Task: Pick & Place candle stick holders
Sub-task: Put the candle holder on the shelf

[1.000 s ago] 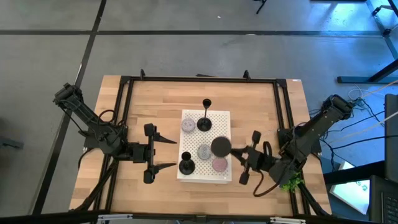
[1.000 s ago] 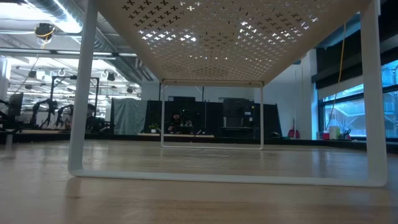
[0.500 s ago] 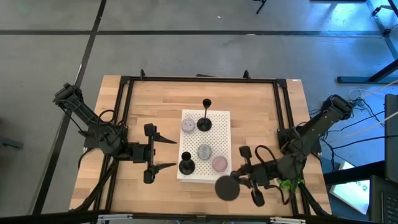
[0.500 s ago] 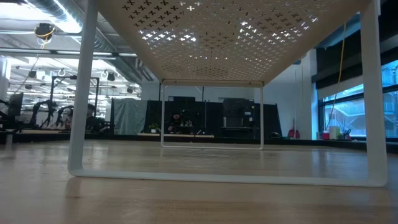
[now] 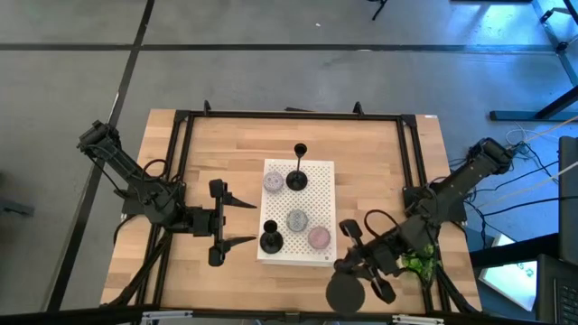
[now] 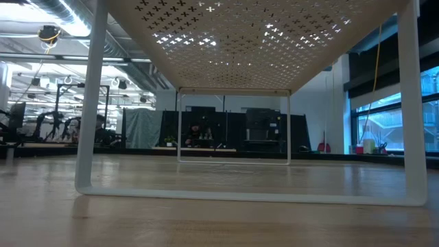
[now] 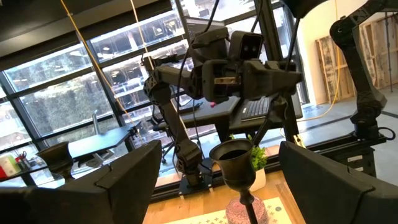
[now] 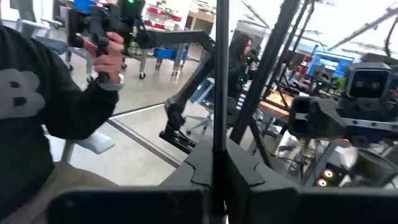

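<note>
My right gripper (image 5: 357, 271) sits at the near edge of the table (image 5: 226, 149), fingers clamped on a holder's (image 5: 344, 291) thin stem, its round base swung out toward the camera past the edge. In my right wrist view that stem (image 8: 219, 93) runs straight up between my fingers. I'd call it stiff metal, smooth and slick, bottom-heavy with that wide base, so a grip on the stem will want to pivot; taking it low, close to the base, looks safest.

Just beyond, a second holder (image 5: 270, 240) stands on the near left corner of the white rack (image 5: 316, 176). My left gripper (image 5: 237, 221) waits beside it, fingers spread wide, holding nothing; its cup (image 7: 236, 162) shows in my left wrist view.

Farthest off, a third holder (image 5: 297, 179) stands at the rack's far edge. Three pale round candles (image 5: 296, 219) sit between them.
</note>
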Robot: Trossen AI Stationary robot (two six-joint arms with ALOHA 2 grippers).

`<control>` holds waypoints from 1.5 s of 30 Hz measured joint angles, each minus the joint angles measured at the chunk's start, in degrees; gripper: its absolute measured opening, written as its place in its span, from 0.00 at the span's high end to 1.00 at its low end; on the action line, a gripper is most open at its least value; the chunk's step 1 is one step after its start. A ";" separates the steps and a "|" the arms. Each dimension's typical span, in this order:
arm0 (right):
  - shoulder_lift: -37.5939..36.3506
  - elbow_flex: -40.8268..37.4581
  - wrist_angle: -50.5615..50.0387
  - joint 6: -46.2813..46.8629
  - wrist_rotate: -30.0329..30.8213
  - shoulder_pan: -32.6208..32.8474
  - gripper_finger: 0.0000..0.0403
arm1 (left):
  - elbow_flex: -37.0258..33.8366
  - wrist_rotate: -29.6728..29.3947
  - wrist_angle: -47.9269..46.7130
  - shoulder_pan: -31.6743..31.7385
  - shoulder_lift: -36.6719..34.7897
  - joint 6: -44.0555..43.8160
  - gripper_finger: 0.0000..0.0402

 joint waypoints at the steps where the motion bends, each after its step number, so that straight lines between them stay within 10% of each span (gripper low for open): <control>1: 0.00 0.00 -0.12 0.00 0.00 -0.50 0.97 | 0.00 0.00 0.02 0.00 0.00 0.00 0.20; 14: 0.00 -0.02 -1.14 2.62 -12.76 -9.19 0.97 | 0.00 0.00 -0.04 0.00 0.00 0.00 0.20; 27: 0.00 -0.56 3.37 4.03 -13.04 -12.63 0.97 | 0.00 0.00 -0.68 0.00 0.00 -0.13 0.20; 45: -10.83 -21.06 21.63 10.07 -13.47 -21.73 0.97 | 0.00 0.00 -0.85 0.12 0.00 -0.11 0.20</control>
